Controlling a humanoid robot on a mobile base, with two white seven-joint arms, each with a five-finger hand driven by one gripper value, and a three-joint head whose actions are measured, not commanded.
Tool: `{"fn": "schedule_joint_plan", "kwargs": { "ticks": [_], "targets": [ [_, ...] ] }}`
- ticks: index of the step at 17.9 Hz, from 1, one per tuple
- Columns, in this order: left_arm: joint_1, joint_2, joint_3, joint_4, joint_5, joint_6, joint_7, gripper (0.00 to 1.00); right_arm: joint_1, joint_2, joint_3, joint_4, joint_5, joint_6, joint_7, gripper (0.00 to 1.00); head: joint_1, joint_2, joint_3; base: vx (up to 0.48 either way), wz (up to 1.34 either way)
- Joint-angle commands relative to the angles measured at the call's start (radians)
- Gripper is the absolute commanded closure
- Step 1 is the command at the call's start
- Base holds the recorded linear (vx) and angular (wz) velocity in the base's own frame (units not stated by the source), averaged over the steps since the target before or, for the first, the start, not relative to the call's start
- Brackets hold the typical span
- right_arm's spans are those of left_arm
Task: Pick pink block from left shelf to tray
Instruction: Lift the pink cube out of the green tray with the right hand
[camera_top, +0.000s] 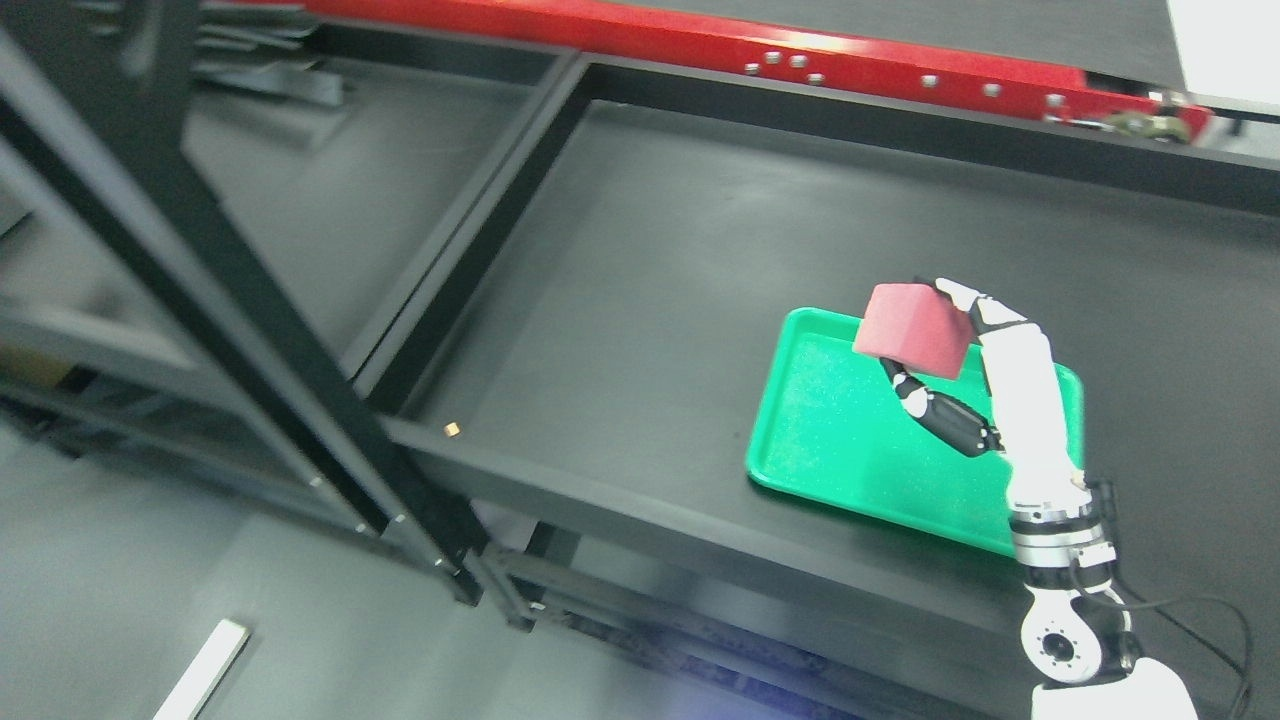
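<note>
My right hand (935, 355) rises from the lower right edge and holds the pink block (912, 329) between thumb and fingers. The block hangs above the far part of the green tray (840, 440), near its back rim, and does not touch it. The tray lies flat on the black shelf surface at the right and holds nothing else. The block hides most of my fingers; one white fingertip (952, 291) shows at its top right and the dark thumb below it. My left arm is out of the picture.
The black shelf surface (650, 280) has a raised rim all round. A small tan bit (452, 430) lies near its front left corner. A black diagonal post (210, 290) crosses the left side. A red beam (800, 60) runs along the back.
</note>
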Motion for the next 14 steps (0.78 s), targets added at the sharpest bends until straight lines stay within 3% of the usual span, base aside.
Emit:
{"fn": "schedule_joint_plan", "kwargs": {
  "ticks": [1, 14],
  "targets": [
    [0.020, 0.017, 0.000, -0.017, 0.000, 0.000, 0.000, 0.00, 0.012, -0.018, -0.053, -0.031, -0.011, 0.000, -0.027, 0.94, 0.0000, 0.000, 0.000, -0.111, 0.68],
    [0.020, 0.017, 0.000, -0.017, 0.000, 0.000, 0.000, 0.00, 0.092, -0.018, -0.055, -0.034, -0.011, 0.047, 0.017, 0.94, 0.0000, 0.000, 0.000, -0.129, 0.67]
  ]
}}
